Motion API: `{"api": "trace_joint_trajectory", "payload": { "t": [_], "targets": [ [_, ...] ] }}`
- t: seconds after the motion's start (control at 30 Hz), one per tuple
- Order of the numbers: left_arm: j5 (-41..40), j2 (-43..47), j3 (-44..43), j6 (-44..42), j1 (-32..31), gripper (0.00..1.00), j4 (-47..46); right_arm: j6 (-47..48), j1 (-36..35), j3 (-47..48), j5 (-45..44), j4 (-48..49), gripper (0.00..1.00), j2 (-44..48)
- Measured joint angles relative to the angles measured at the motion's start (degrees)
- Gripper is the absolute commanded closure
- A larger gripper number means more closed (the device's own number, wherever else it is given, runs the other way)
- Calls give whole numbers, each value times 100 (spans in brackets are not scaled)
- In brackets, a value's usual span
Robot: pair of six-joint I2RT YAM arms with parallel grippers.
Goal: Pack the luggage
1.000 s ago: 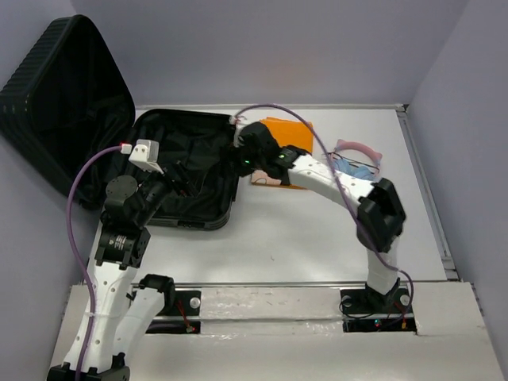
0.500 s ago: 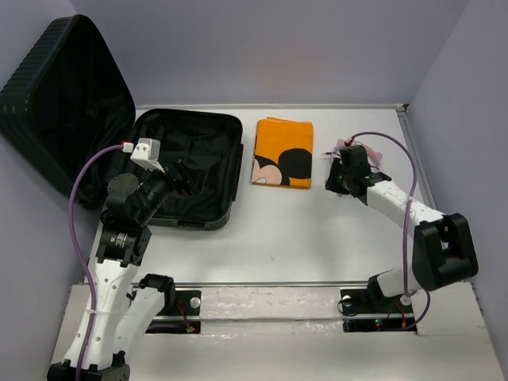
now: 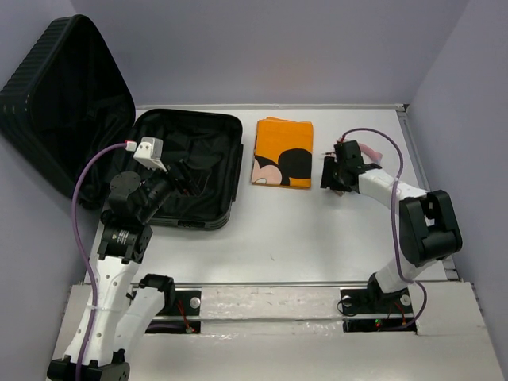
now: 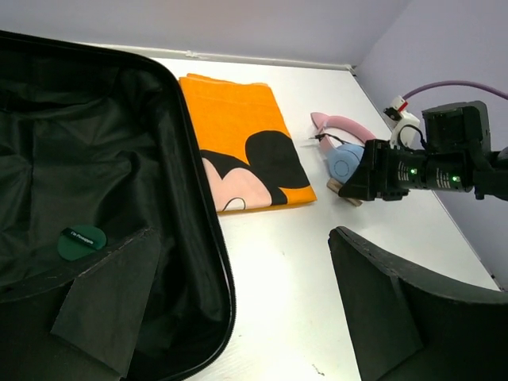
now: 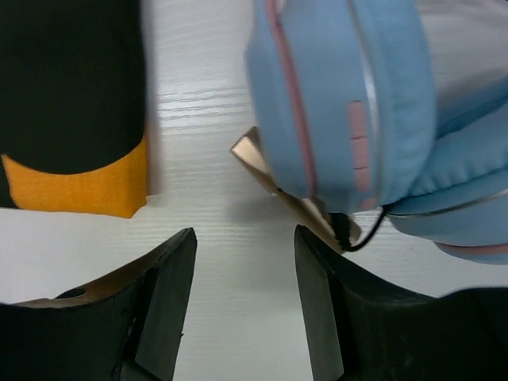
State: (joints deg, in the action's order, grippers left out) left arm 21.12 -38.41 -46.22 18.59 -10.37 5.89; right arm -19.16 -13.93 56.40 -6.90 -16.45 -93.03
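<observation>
The luggage [image 3: 67,99] is a black ribbed suitcase lying open at the left, with its lid propped up and its dark lined base [image 4: 79,159] holding a green round tag [image 4: 82,241]. My left gripper [image 3: 185,176] hovers open over the inside of the base, holding nothing. Blue and pink headphones [image 5: 341,103] lie at the right of the table [image 3: 370,149]. My right gripper [image 5: 246,238] is low on the table just beside them, open, with only bare table between its fingers.
A folded orange cloth with a cartoon mouse [image 3: 283,152] lies between the suitcase and the headphones. A tan piece [image 5: 290,198] with a thin black cord sticks out from under the ear cup. The table's raised edge [image 3: 421,175] runs along the right.
My right arm has swung from the suitcase's right rim across the orange cloth to the headphones, then edged slightly left. The left arm has barely moved.
</observation>
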Motion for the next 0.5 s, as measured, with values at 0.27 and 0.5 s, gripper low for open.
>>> {"api": "trace_joint_trajectory", "payload": {
  "t": [0.27, 0.5],
  "targets": [
    [125, -190, 149, 409, 2, 1, -140, -203, -422, 463, 885, 396, 40, -321],
    [715, -608, 514, 863, -162, 1, -610, -546, -503, 942, 1008, 752, 58, -1333]
  ]
}}
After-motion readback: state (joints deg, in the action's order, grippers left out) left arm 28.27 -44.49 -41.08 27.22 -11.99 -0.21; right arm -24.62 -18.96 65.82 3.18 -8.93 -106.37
